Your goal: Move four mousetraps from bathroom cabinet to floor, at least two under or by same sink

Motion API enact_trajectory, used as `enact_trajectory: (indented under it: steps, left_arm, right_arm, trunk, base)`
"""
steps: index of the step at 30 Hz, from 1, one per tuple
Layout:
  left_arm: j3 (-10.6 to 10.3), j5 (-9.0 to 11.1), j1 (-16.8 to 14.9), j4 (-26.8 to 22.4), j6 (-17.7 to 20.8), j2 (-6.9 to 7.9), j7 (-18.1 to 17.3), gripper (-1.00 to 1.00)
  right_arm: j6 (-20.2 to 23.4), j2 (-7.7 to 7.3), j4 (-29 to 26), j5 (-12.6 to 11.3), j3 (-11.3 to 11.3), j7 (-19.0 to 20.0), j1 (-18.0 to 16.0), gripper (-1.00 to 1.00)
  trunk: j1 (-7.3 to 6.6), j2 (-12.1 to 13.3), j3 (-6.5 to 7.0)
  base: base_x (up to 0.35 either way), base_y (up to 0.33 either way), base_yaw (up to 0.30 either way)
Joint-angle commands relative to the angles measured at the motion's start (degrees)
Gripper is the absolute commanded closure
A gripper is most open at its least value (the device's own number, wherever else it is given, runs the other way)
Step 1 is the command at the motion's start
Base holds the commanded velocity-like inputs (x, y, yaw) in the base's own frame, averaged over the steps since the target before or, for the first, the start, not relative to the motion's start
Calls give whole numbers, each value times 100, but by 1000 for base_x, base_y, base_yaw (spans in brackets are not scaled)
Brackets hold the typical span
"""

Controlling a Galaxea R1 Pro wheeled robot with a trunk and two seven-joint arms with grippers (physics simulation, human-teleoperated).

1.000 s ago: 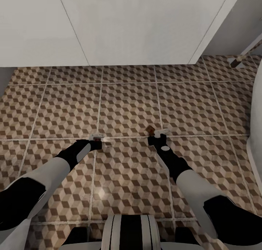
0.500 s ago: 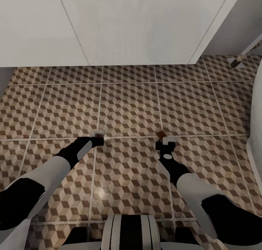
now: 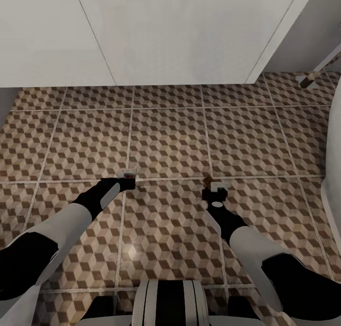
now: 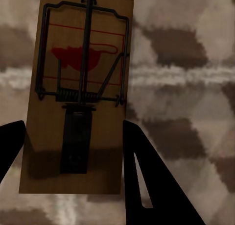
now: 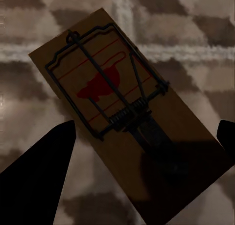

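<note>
Spreading under both arms, the bathroom floor (image 3: 166, 136) is where the traps belong. Left gripper (image 3: 127, 178) pinches a mousetrap (image 4: 78, 92) between its fingers (image 4: 147, 176), low over a grout line; the right gripper (image 3: 214, 187), fingers (image 5: 39, 171) spread wide, still holds the second mousetrap (image 5: 122, 117).

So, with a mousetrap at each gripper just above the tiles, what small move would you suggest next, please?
Probably lower the right gripper: its fingers hold its mousetrap askew over the bathroom floor. The left gripper hugs its mousetrap more closely.
</note>
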Motion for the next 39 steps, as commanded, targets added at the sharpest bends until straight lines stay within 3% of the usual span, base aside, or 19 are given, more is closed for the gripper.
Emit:
enact_trajectory:
  steps: [1,10,24,29,39]
  left_arm:
    - [-48,62,-2,-17,21,8,52,100]
    - [-65,69,-2,-17,21,8,52,100]
    - [-74,68,-2,-88,9,-4,52,100]
    - [-44,53,-2,-405,4,-1,65,100]
    - [-23,43,-86,-465,-26,0,77,100]
  right_arm:
    - [-26,-1,7,-61,39,2,-5,100]
    - [297,12,-77,-51,18,375,-17,100]
    - [335,10,-180,-44,20,737,-220,100]
    - [336,13,-178,-30,20,792,-330,100]
    - [335,16,-182,6,20,801,-364,100]
  trunk:
    - [-1,-1,-3]
    - [-1,-1,-3]
    - [-1,-1,-3]
    - [-1,-1,-3]
    - [-1,-1,-3]
  base:
    - [0,0,0]
    - [0,0,0]
    - [0,0,0]
    - [0,0,0]
    - [0,0,0]
